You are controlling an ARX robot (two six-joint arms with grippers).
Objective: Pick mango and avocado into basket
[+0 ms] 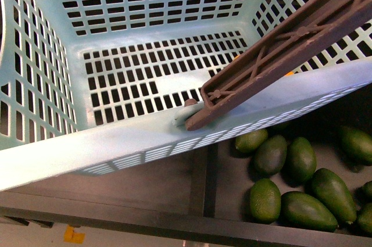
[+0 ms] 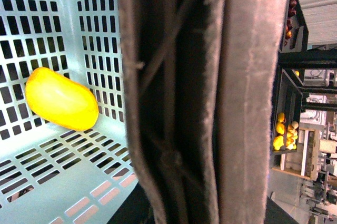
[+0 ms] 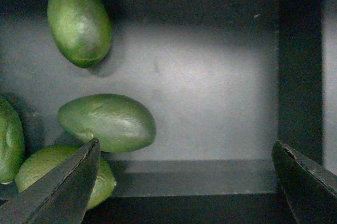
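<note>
You'll see the bright yellow, oblong mango (image 2: 62, 106) lying on its side on the slotted floor of the aqua-blue basket (image 1: 116, 142), while the dull dark green avocado (image 3: 108, 123) lies among others in the dark bin (image 1: 226, 183) just beside it.

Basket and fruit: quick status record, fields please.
basket: light aqua slotted plastic basket, brown-grey swing handle slanting over it
mango: smooth bright yellow mango, on basket floor
avocados: dark green egg-shaped avocados, in dark bin, outside basket
right tool: open, empty, over avocados
left tool: closed on basket handle
</note>
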